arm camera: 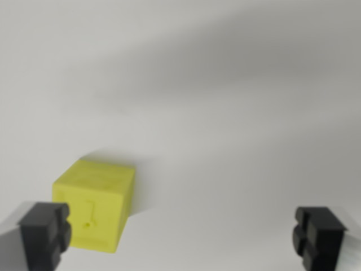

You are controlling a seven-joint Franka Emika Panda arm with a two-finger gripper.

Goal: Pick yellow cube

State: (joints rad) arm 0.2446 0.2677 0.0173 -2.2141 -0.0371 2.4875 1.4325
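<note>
A yellow cube (97, 204) rests on the white surface in the lower left of the wrist view. My gripper (181, 236) is open, its two black fingertips far apart at the bottom corners. The left fingertip (45, 232) overlaps the cube's lower left corner in the picture; the right fingertip (318, 236) is far off to the wrist view's right. The cube sits toward the left end of the gap rather than at its middle. Nothing is held between the fingers.
A plain white tabletop (225, 101) fills the view, crossed by soft grey shadows in the upper part.
</note>
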